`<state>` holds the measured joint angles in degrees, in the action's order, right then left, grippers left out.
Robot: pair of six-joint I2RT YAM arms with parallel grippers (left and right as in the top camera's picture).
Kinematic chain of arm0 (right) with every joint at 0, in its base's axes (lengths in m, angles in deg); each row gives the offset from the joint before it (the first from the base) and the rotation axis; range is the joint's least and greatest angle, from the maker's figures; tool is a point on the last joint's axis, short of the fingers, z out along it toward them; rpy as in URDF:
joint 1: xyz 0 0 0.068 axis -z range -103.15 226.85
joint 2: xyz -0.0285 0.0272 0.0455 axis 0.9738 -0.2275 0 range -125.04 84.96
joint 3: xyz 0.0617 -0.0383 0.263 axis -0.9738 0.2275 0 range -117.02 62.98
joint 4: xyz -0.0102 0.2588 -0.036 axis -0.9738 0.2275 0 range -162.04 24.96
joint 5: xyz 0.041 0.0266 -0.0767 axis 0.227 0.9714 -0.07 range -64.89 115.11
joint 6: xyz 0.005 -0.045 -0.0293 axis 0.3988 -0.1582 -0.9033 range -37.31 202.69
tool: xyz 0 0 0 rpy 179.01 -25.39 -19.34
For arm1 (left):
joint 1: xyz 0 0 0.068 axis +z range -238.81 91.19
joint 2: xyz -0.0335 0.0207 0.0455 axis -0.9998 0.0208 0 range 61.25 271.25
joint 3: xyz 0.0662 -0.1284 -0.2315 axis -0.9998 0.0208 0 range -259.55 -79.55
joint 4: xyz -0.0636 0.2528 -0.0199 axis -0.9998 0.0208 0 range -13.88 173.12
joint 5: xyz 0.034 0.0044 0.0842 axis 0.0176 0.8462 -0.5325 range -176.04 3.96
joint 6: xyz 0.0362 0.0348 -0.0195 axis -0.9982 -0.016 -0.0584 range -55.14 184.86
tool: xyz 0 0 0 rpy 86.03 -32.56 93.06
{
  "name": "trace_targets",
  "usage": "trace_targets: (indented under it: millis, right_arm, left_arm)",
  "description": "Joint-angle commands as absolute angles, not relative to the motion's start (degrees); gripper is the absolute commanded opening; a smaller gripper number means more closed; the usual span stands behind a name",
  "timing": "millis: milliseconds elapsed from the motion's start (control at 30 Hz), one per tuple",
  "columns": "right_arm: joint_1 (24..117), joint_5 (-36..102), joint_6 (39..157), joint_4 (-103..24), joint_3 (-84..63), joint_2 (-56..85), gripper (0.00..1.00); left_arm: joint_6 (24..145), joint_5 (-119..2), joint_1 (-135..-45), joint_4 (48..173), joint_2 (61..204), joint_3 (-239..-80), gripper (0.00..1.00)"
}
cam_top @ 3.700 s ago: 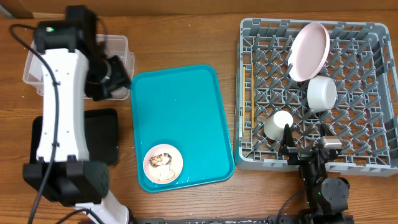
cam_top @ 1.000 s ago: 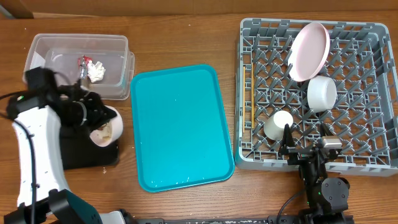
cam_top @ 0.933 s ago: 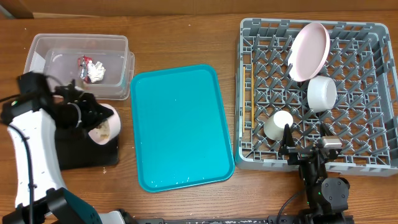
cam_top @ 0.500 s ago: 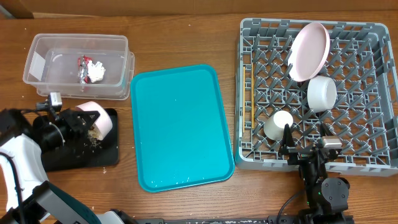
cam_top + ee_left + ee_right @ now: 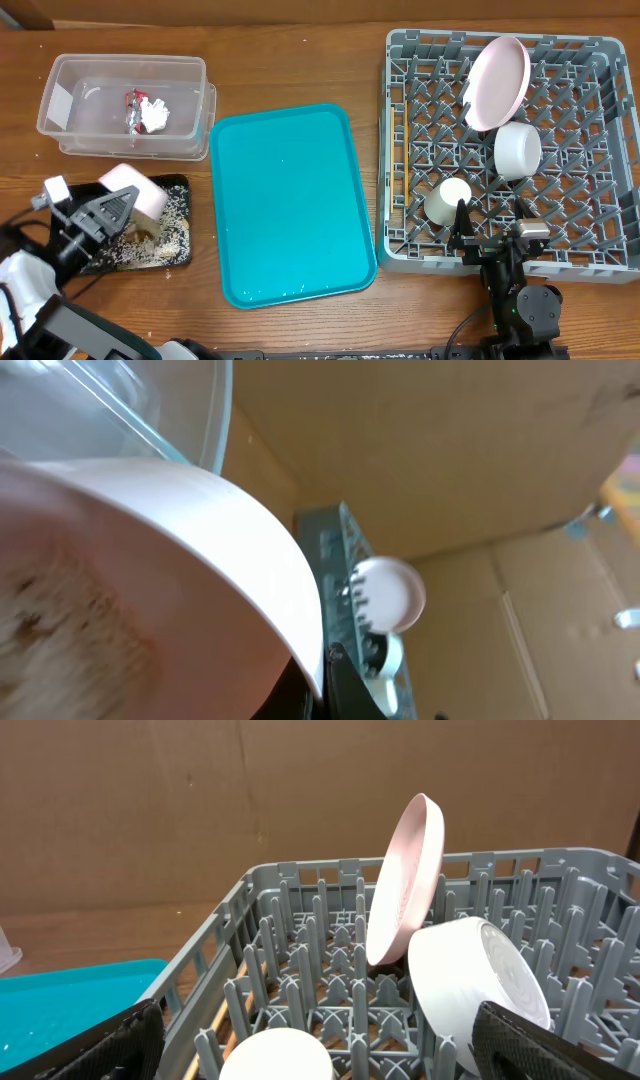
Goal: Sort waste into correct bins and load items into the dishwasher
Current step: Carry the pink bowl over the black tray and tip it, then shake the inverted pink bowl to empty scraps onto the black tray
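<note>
We see the white bowl (image 5: 138, 190) tipped on its side over the 12 o'clock edge of the black tray (image 5: 172, 258), brown residue inside, rice grains (image 5: 176, 212) scattered on the tray. L gripper (image 5: 108, 208) clamps the rim from approx. 8 o'clock, arm low at the table's 8 o'clock corner. R gripper (image 5: 490, 228) is spread wide at the 6 o'clock wall of the rack (image 5: 400, 252).

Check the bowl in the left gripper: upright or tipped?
Tipped: the bowl leans on its side over the black tray, rice grains scattered beneath.
</note>
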<state>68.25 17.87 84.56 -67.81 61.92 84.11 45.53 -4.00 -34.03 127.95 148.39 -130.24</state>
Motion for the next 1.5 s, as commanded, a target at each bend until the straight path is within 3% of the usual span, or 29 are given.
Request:
trace_targets:
  millis: [0, 433, 733, 833, 1033, 1167, 1267, 1367, 1467]
  right_arm:
    - [68.51, 18.32, 84.37, -68.11, 62.53, 84.79, 1.00]
    - [68.51, 18.32, 84.37, -68.11, 62.53, 84.79, 1.00]
    - [68.51, 18.32, 84.37, -68.11, 62.53, 84.79, 1.00]
    - [68.51, 18.35, 84.37, -68.11, 62.53, 84.79, 1.00]
    - [68.51, 18.32, 84.37, -68.11, 62.53, 84.79, 1.00]
    - [68.51, 18.32, 84.34, -68.11, 62.53, 84.79, 1.00]
    - [68.51, 18.32, 84.34, -68.11, 62.53, 84.79, 1.00]
    - [68.51, 18.35, 84.37, -68.11, 62.53, 84.79, 1.00]
    - [68.51, 18.32, 84.37, -68.11, 62.53, 84.79, 1.00]
  left_arm:
    - [43.01, 2.66, -30.66, 127.47, 148.21, -127.91, 0.04]
    - [44.06, 4.59, -28.87, 126.62, 148.21, -126.62, 0.09]
    - [43.82, 3.49, -32.08, 125.90, 148.19, -126.64, 0.20]
    - [43.84, 2.69, -35.25, 124.94, 148.15, -126.79, 0.19]
    - [44.65, -9.51, -49.74, 127.54, 147.69, -132.76, 0.15]
    - [51.36, -18.84, -60.12, 126.51, 147.69, -139.42, 0.11]
    - [54.34, -21.20, -62.62, 127.38, 147.69, -142.66, 0.10]
    - [60.37, -23.76, -61.19, 129.11, 147.60, -145.59, 0.16]
    - [65.05, -33.71, -58.62, 133.90, 146.97, -148.17, 0.20]
